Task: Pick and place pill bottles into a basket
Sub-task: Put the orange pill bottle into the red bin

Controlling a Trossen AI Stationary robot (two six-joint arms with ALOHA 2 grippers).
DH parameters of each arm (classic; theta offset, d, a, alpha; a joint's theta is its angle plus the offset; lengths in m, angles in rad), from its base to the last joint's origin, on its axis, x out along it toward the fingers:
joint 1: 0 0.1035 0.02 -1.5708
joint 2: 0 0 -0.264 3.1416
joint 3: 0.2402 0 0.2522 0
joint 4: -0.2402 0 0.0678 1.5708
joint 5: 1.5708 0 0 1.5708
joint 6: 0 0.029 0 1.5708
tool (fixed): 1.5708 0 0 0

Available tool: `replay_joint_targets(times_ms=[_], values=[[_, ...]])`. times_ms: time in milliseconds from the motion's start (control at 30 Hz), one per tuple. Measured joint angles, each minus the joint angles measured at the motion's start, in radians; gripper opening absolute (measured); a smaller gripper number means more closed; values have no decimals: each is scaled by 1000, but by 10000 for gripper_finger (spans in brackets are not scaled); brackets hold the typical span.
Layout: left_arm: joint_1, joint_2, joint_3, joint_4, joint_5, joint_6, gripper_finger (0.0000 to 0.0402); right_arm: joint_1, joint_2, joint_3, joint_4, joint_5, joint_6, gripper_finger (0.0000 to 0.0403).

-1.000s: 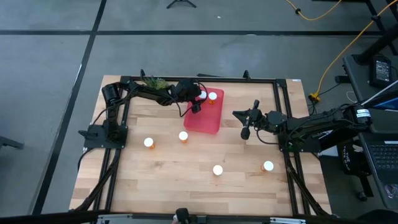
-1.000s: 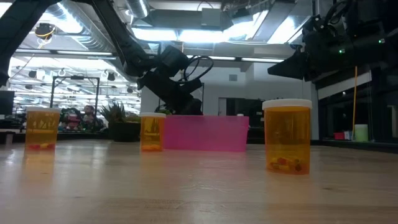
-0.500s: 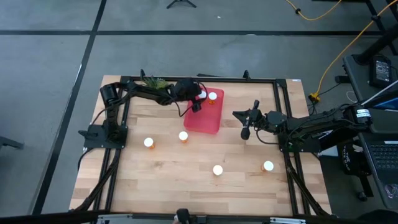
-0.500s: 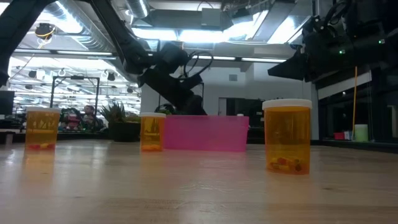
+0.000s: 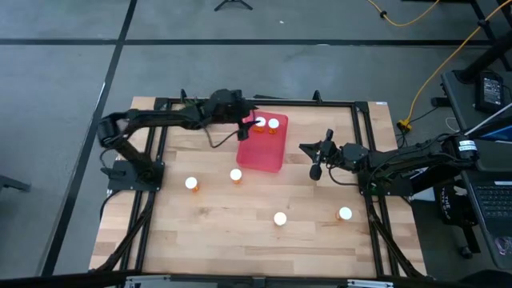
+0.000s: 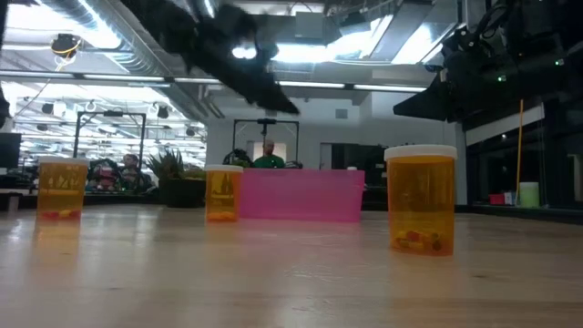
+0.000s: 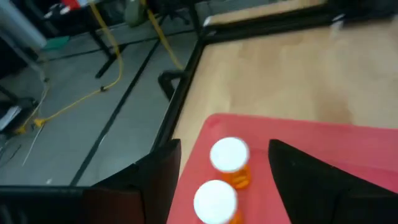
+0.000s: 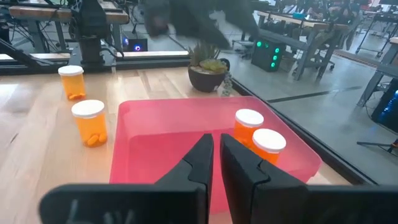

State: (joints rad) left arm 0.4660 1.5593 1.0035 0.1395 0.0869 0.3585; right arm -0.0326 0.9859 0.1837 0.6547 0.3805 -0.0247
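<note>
The basket (image 5: 262, 152) is a red tray at the table's far middle, seen as a pink wall (image 6: 301, 196) in the low view. Two pill bottles (image 5: 260, 124) (image 5: 274, 124), orange with white caps, stand upright on its floor at the far end. My left gripper (image 5: 245, 128) hangs open above the tray's far left corner. In its wrist view the fingers (image 7: 158, 177) frame the two bottles (image 7: 230, 157) (image 7: 215, 202) from above without touching them. Other pill bottles stand on the table (image 5: 192, 183) (image 5: 236, 174) (image 5: 280, 218) (image 5: 345, 214). My right gripper (image 5: 314, 162) waits shut to the right of the tray.
A small potted plant (image 8: 208, 68) stands at the far edge to the left of the tray. A black frame (image 5: 360, 108) runs round the wooden table. Bare wood lies between the loose bottles in the near half. A person (image 6: 268, 155) shows in the room beyond.
My left gripper has risen from inside the tray and drawn back a little toward the table's far left, staying open. The two bottles in the tray stand where they were, the left cap still partly covered in the high view.
</note>
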Motion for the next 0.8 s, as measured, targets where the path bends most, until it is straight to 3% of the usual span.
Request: replay_joint_targets(times_ms=[267, 433, 600, 733, 800], values=[[0, -280, 0, -345, 71, 6, 161, 0, 0, 0, -46, -17, 50, 35], [0, -422, -117, -375, 122, -37, 88, 2, 0, 0, -67, -69, 49, 35], [-1, -571, -292, -293, 140, -101, 10, 2, 0, 0, -93, -70, 36, 35], [-1, -683, -482, -87, 252, -118, 6, 2, 0, 0, -124, -69, -35, 35], [-2, -731, -567, 30, 248, -149, 3, 2, 0, 0, -122, -71, -49, 35]])
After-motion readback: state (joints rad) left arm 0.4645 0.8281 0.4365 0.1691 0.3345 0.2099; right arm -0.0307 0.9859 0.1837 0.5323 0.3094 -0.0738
